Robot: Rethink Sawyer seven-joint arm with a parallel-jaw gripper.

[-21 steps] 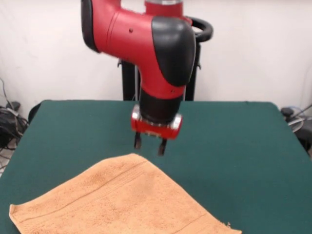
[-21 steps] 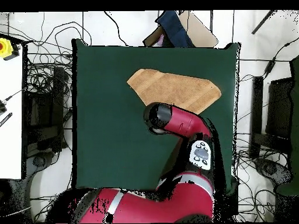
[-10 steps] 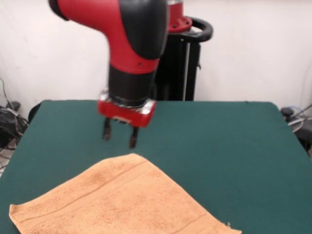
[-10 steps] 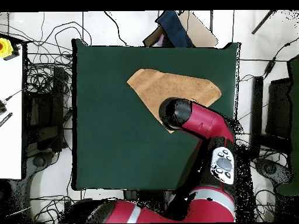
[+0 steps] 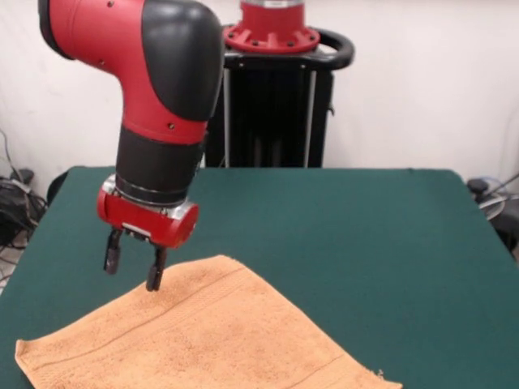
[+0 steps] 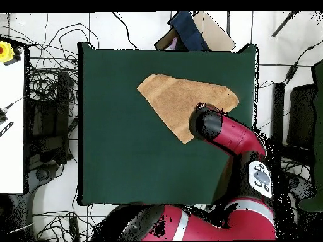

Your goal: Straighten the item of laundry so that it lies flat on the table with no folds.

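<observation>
The item of laundry (image 5: 203, 332) is a light orange-tan towel lying folded into a rough triangle on the dark green table (image 5: 365, 243); its point faces the far side, and woven band stripes run along it. In the overhead view the towel (image 6: 176, 101) lies in the upper right part of the table (image 6: 120, 138). My gripper (image 5: 133, 267) hangs open just above the towel's left sloping edge, one fingertip (image 5: 152, 279) over the cloth and the other past the edge. Nothing is between the fingers. From above, the arm's wrist hides the gripper and part of the towel.
The arm (image 6: 227, 135) reaches in over the table's right side in the overhead view. Cables (image 6: 50, 94) and a white bench (image 6: 11, 126) lie left of the table. Dark cloth and cardboard (image 6: 189, 34) sit beyond its top edge.
The gripper has swung from above bare table behind the towel's point to the left in the front view and risen slightly, now over the towel's left edge. The towel has not moved.
</observation>
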